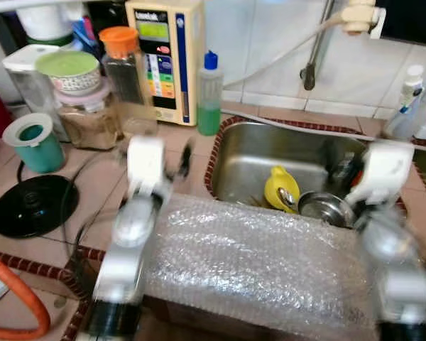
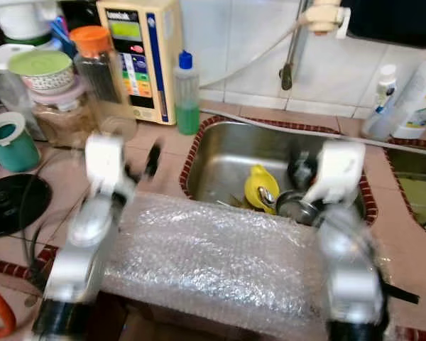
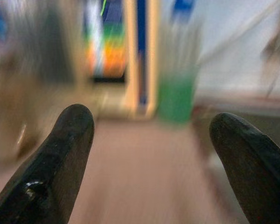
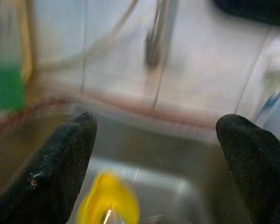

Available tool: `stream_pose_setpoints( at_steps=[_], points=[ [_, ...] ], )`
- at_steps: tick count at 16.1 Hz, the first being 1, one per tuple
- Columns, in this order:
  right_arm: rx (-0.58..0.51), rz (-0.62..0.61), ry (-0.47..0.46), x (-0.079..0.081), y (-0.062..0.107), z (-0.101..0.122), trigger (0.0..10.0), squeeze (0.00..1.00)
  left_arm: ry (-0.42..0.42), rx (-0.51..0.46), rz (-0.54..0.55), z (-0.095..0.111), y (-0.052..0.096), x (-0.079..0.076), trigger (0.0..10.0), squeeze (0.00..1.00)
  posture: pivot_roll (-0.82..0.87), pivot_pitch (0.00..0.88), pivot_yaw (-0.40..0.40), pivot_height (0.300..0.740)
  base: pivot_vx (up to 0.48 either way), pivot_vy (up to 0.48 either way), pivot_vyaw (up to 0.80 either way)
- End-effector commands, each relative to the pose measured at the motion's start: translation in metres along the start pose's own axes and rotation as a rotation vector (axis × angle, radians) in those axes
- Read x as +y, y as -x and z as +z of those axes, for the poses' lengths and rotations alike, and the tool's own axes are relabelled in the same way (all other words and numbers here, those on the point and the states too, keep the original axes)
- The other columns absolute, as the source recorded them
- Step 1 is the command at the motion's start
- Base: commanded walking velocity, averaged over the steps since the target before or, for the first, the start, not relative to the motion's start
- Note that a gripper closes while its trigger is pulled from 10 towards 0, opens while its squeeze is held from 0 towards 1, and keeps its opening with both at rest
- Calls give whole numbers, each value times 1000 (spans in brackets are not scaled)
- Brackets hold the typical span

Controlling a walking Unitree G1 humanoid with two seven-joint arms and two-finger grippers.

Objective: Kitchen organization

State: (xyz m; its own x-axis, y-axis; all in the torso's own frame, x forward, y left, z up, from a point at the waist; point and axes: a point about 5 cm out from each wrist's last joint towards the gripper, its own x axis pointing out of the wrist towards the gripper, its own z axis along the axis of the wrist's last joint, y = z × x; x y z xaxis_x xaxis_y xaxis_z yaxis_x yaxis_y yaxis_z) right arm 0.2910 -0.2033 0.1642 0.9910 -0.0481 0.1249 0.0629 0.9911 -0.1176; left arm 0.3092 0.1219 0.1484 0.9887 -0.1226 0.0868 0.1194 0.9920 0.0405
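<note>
- Standing at a tiled kitchen desk (image 1: 192,153), with organization looking barely begun.
- Reaching the left claw (image 3: 149,154) forward over the desk's bare middle, fingers spread wide and grasping nothing, toward the green soap bottle (image 1: 209,96) and the cream wall unit (image 1: 163,57) at the far side.
- Hovering the right claw (image 4: 156,163) over the steel sink (image 1: 245,160), likewise released and empty, above the yellow cup (image 1: 278,188).
- Lying in the sink's near middle: the yellow cup with a spoon (image 1: 285,198) against it, touching a steel bowl (image 1: 323,208); all apparently waiting to be cleared.
- Crowding the far left of the desk: a teal cup (image 1: 34,145), a black lid (image 1: 32,204) lying flat just near of it, a jar with an orange cap (image 1: 124,71), a green-lidded bowl (image 1: 69,71) stacked on a glass jar (image 1: 89,121); none looking sorted.
- Stretching across the near edge between both arms: a bubble-wrapped bundle (image 1: 263,259), partly overhanging the sink's near rim.
- Blurring in both wrist views and along the arms, suggesting motion.
- Judging from the layout: nothing picked up, nearly everything left to do.
</note>
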Motion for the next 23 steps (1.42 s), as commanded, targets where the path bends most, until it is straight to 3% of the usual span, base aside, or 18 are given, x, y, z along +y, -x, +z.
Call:
stream_pose_setpoints(
  at_steps=[1,10,14,15,23],
  points=[
    [-33,-5,-1,-2,-4,11,10000,0,-19,-26,9,8,-3,1,10000,0,-36,0,0,740,0,0,0],
    [-23,-7,-3,-2,-1,15,10000,0,-32,-23,10,9,-1,-1,10000,0,-36,0,0,740,0,0,0],
    [-19,-8,-6,-2,-1,16,10000,0,-28,-16,8,8,-1,-1,10000,0,-38,0,0,740,-279,0,0],
    [-20,-8,-6,-2,-1,16,10000,0,-26,-16,6,9,-1,-1,10000,0,-38,0,105,740,-281,0,0],
    [-24,-14,4,-4,-3,18,10000,0,-20,-12,8,8,-1,-2,10000,0,-38,0,105,740,-265,0,0]
  ],
)
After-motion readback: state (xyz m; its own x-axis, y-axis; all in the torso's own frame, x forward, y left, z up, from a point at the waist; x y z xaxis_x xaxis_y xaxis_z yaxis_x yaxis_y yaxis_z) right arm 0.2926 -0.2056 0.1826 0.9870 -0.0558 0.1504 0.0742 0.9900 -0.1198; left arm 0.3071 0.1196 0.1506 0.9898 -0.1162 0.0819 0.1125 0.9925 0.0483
